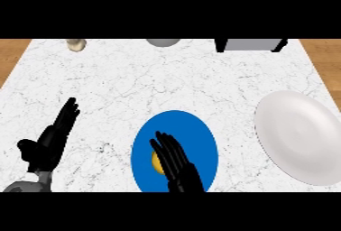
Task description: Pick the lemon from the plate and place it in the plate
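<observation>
A blue plate point(190, 131) lies near the front middle of the marble counter. On it a yellow lemon point(158, 163) shows only as a sliver, mostly hidden behind my right hand point(177, 164). That hand hovers over the plate with its fingers straight and together, just right of the lemon, holding nothing. A white plate point(300, 135) lies at the right edge of the counter. My left hand point(50, 142) rests open at the lower left, fingers pointing up.
Along the back edge stand a small beige jar point(76, 44), a grey bowl point(163, 42) and a dark-framed metal appliance point(250, 44). Wooden floor shows beyond both side edges of the counter.
</observation>
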